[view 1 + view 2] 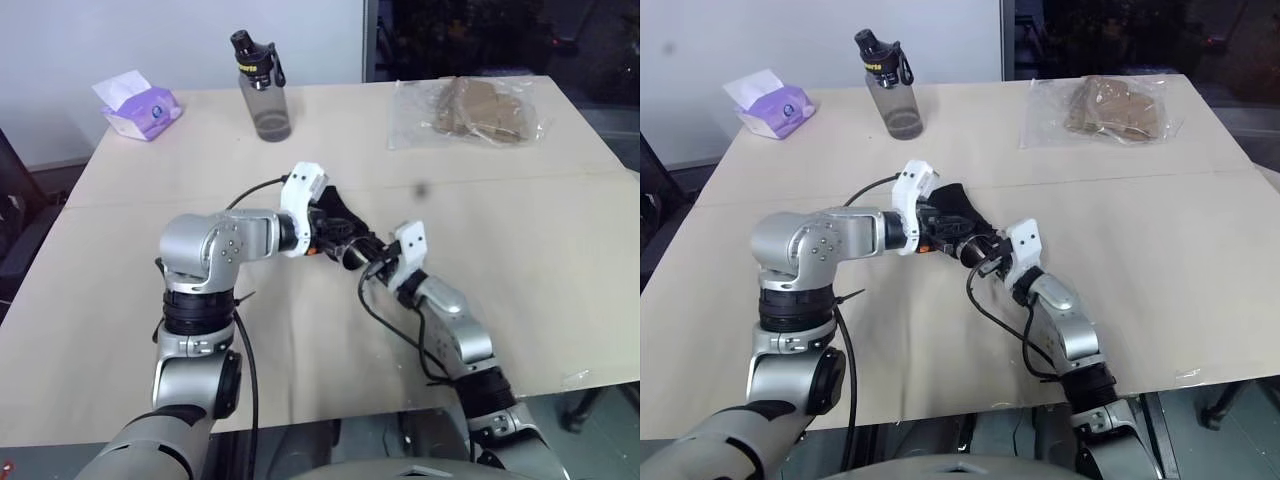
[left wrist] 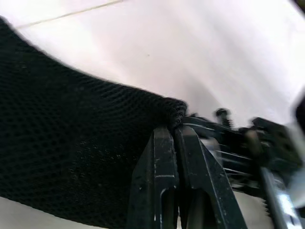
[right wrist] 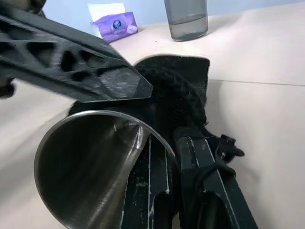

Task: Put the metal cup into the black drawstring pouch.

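Right pincer (image 3: 164, 157) apparently pinches metal cup (image 3: 90, 167) rim.

You have a metal cup (image 3: 90, 167) with a glossy, brushed steel inside, lying against the pouch (image 2: 71, 157) of matt black open-mesh cloth. The table (image 1: 520, 270) looks like smooth, pale matt wood. At its far side you see a translucent grey plastic bottle (image 1: 265, 95), a crinkly clear plastic bag (image 1: 465, 112) and a glossy purple tissue pack (image 1: 140, 108) with white paper showing.
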{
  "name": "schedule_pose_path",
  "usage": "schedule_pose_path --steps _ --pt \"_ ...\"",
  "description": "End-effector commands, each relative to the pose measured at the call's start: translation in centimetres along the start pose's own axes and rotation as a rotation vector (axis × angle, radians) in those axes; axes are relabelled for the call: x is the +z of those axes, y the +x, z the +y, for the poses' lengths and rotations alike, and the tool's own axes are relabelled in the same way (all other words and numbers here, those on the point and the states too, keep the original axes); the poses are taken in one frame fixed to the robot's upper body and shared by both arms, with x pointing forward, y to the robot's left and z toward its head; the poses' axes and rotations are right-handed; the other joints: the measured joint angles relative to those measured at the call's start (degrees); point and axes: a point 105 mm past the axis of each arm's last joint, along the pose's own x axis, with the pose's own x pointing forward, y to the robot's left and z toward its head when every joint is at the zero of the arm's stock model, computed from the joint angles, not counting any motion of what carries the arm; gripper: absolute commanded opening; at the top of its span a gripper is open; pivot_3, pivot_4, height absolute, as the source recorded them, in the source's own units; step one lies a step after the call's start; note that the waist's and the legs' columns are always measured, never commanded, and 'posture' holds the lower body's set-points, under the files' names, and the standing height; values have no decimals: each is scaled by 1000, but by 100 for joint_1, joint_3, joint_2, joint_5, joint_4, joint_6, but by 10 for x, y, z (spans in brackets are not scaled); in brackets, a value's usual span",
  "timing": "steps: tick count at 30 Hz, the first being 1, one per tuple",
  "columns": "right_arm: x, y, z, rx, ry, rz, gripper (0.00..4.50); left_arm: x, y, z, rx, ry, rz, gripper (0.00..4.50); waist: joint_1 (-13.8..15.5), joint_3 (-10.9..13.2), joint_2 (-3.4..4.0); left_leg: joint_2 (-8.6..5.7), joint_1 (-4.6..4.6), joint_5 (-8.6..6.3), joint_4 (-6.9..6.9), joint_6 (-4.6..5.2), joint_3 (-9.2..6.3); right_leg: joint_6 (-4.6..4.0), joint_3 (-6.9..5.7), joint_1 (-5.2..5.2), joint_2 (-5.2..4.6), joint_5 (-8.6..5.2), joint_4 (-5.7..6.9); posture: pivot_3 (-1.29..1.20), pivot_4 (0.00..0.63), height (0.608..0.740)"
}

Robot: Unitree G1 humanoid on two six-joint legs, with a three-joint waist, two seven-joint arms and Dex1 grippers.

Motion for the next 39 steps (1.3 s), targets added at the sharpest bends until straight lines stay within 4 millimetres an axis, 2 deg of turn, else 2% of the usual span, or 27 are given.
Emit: schedule_pose_path --steps 1,4,8,11,13,16,19,22,24,26,29,31,35,39 --pt "24 10 7 18 -34 -61 37 12 -6 -16 -88 61 -60 0 0 0 0 -1 0 0 0 0 -1 0 0 0 0 0 0 0 150 740" --pt "25 15 2 -23 -69 -36 37 15 -6 -21 -124 73 -56 0 3 0 0 -3 0 0 0 0 -1 0 1 0 0 0 0 0 150 740" --pt "36 19 6 -12 40 -64 37 16 -5 -24 -151 75 -54 0 4 0 0 -3 -1 0 0 -1 -2 0 0 -1 0 0 0 0 150 740" --pt "34 21 9 -6 92 -37 37 19 -5 -28 -175 83 -65 0 3 0 0 -2 -2 -1 0 -1 -4 0 2 -1 0 0 -1 0 150 740" --pt "28 22 6 -18 21 16 37 22 -6 -30 -185 87 -73 0 1 0 1 -3 -2 -1 0 -1 -6 0 2 -2 0 0 -1 0 150 740" --pt "15 22 6 3 -210 103 37 27 -7 -31 -197 79 -88 0 3 0 1 -6 -1 -1 0 -1 0 0 0 -2 1 0 1 0 150 740" --pt "13 23 5 9 -306 125 37 29 -7 -33 -204 80 -91 0 -3 0 1 -7 -2 -1 0 -1 17 0 -2 -3 1 0 0 0 150 740" --pt "20 27 8 10 -193 78 37 28 -7 -35 -208 79 -92 0 -9 0 1 -5 -2 -1 0 -2 18 0 2 -4 2 0 0 0 150 740" --pt "35 30 12 17 -15 6 37 27 -7 -34 -205 80 -93 0 -5 0 1 -3 -2 -1 0 -3 16 -1 2 -4 3 0 0 0 150 740" --pt "40 31 12 26 15 -8 37 28 -6 -34 -204 80 -97 0 2 0 1 4 -3 -2 0 -3 -1 -1 2 -4 2 0 0 0 150 740" --pt "32 31 21 99 -297 51 37 34 -4 -33 -201 73 -114 0 15 1 1 -5 -4 -2 1 -3 -4 -1 4 -4 -2 0 -2 0 150 740" --pt "31 31 25 133 -370 49 37 39 -3 -31 -201 54 -128 0 11 0 1 -15 -6 -2 3 -3 9 0 0 -3 -2 0 -3 0 150 740" --pt "59 37 9 21 47 -89 37 40 -5 -30 -213 18 -120 0 -27 1 1 -1 -5 -2 2 -5 12 -1 -3 -5 9 0 0 0 150 740" --pt "69 33 0 26 303 -151 37 33 -9 -30 -212 22 -102 0 -26 1 2 8 -4 -5 -1 -11 -11 -4 6 -8 11 2 0 0 150 740"
